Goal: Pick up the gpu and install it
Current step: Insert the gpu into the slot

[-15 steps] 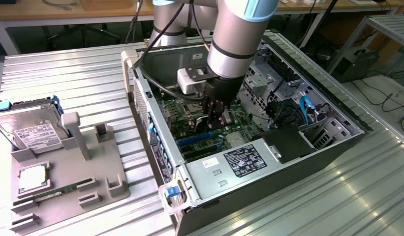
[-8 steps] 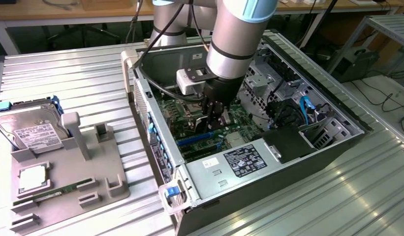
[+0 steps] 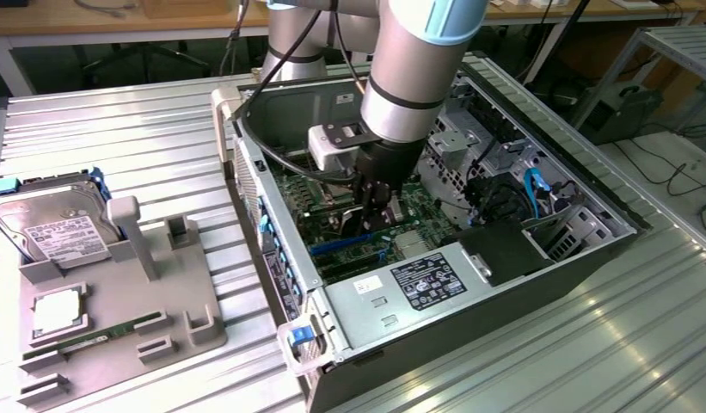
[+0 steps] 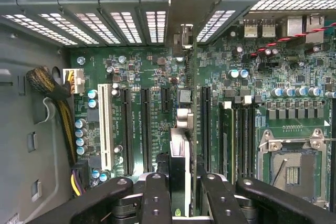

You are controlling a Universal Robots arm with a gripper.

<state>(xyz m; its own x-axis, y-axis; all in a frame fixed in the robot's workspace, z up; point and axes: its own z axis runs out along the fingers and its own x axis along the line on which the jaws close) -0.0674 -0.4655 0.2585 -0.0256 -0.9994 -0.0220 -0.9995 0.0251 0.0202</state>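
One open PC case (image 3: 365, 344) sits on a ribbed metal table (image 3: 582, 344), desks and cables behind it. One arm reaches in; its gripper (image 4: 178, 192) is clamped on the gpu (image 4: 180, 145), held edge-on just over the motherboard (image 4: 152, 72) slots. Beside the case, one grey tray (image 3: 123, 318) holds one hard drive (image 3: 49, 225), one memory stick (image 3: 95, 337), one CPU (image 3: 57, 311).

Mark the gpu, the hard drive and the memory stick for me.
gpu (image 4: 178, 177): wrist view, top edge of the card between the pincer's fingers.
hard drive (image 3: 57, 225): exterior view, its white label.
memory stick (image 3: 101, 335): exterior view, middle of the green strip.
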